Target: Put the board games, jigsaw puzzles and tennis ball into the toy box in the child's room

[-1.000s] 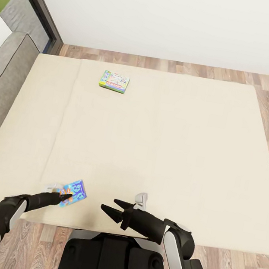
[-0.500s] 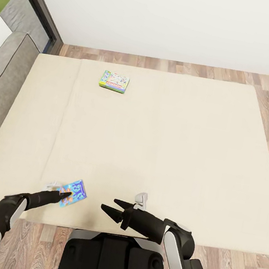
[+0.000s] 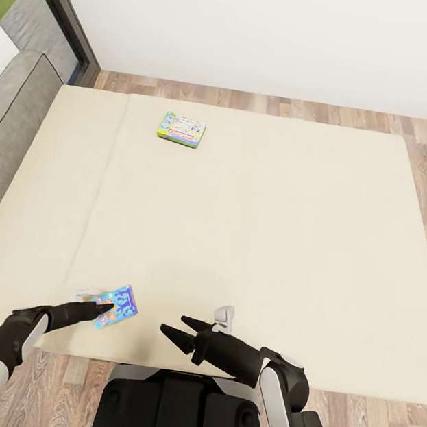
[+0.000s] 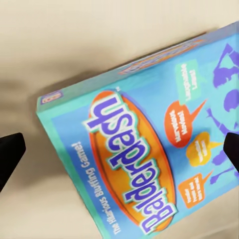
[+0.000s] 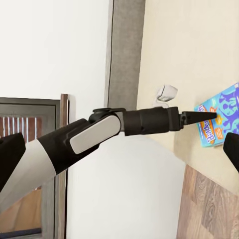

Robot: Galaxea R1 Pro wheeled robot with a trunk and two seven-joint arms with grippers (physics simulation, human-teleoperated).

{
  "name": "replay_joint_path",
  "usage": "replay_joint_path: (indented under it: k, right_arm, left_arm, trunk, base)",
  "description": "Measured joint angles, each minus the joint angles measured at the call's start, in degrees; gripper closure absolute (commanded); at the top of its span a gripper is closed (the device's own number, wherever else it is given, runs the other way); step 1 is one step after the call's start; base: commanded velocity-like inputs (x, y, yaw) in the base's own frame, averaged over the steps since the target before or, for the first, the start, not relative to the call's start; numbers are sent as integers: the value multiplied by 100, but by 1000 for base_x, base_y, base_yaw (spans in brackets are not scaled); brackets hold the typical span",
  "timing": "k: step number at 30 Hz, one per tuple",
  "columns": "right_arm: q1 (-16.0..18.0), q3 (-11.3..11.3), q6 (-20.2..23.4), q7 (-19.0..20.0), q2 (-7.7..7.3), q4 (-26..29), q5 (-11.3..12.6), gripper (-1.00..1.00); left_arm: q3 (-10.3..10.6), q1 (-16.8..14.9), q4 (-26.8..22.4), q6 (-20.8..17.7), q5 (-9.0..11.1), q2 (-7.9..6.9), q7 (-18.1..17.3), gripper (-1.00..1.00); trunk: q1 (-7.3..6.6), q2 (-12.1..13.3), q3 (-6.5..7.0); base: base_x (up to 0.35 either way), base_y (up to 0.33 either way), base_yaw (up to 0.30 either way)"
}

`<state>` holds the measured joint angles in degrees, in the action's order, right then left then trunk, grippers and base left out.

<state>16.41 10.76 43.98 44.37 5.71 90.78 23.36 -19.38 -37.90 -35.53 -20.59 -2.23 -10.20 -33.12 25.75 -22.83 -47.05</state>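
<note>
Blue board game [image 3: 116,306] flat on bed [image 3: 252,234], near front edge. Left claw [image 3: 101,309] poised over it, fingers spread apart. Right claw [image 3: 177,329] beside it, also apart, holding nothing. Second board game [image 3: 182,129] far across mattress. Nothing between them.

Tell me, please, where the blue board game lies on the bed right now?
In the head view the blue board game lies flat near the bed's near edge, on the robot's left, under the open left gripper; the white game sits far across the mattress.
</note>
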Motion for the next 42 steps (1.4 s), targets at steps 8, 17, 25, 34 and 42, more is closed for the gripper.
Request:
replay_joint_path:
  k: [8,17,25,34,42]
  right_arm:
    - [0,0,0,0,-1,-1,0,-100]
    - [0,0,-2,3,-2,2,0,-100]
    - [1,-7,-1,27,-2,3,0,-100]
    - [1,-1,-2,19,-2,7,0,-100]
    - [1,0,-2,18,-2,7,0,-100]
  left_arm:
    - [1,-75,0,-4,0,72,43,-100]
    - [2,-131,0,-4,-6,191,55,-100]
    - [9,-157,0,-12,-9,239,32,-100]
    - [10,-204,-4,-18,-7,242,7,-100]
    - [9,-229,-1,-22,-13,249,4,-100]
  trunk:
    - [0,0,0]
    - [0,0,0]
    - [0,0,0]
    - [0,0,0]
    - [0,0,0]
  base:
    - [0,0,0]
    - [0,0,0]
    - [0,0,0]
    - [0,0,0]
    - [0,0,0]
